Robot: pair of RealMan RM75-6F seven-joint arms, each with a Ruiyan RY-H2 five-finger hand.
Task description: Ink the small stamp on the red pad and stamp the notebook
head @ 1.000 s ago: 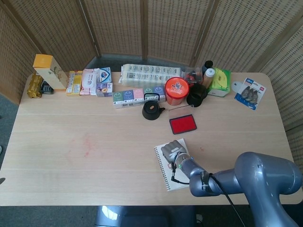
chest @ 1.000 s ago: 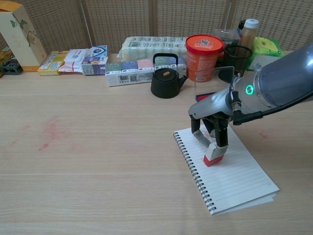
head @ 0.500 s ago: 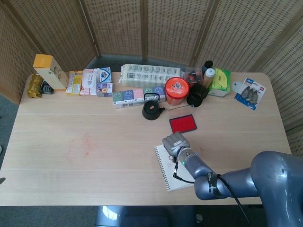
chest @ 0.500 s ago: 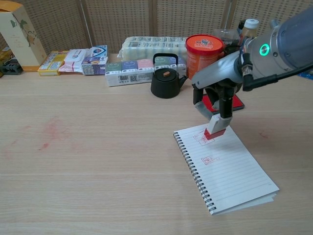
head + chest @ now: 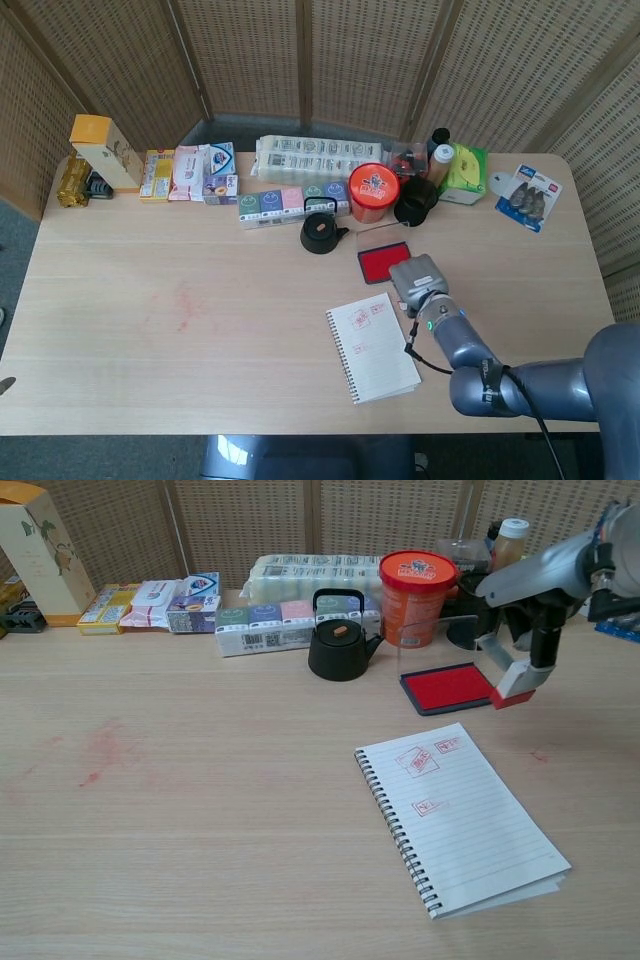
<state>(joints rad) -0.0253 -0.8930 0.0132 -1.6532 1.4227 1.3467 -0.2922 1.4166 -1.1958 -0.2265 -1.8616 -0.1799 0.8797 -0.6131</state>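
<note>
The right hand (image 5: 535, 630) hangs above the desk (image 5: 200, 810) toward its far right side, its fingers closed on the small stamp (image 5: 511, 684), which it holds off the surface just beside the right end of the red pad (image 5: 447, 687). The stamp's red base tilts and touches neither pad nor desk. From the head view the hand covers most of the stamp, and how the fingers wrap it cannot be made out there. The left hand's tip just appears at the left edge of the head view.

The red pad lies open, its clear lid standing upright behind it. Nearer the front edge, the spiral notebook (image 5: 460, 816) lies at an angle, its lined page carrying three red stamp marks (image 5: 424, 770) in its upper part; their characters are too small to read.

Behind the pad, along the far edge, stand a black teapot (image 5: 339, 640), an orange tub with a red lid (image 5: 417, 598), a black cup (image 5: 416, 202) partly hidden by the hand in the chest view, and a row of small boxes (image 5: 285, 624) whose printing is illegible. A tall yellow carton (image 5: 36, 552) is cut off at the far left corner. Faint red smudges (image 5: 100, 752) mark the desk's left part.
</note>
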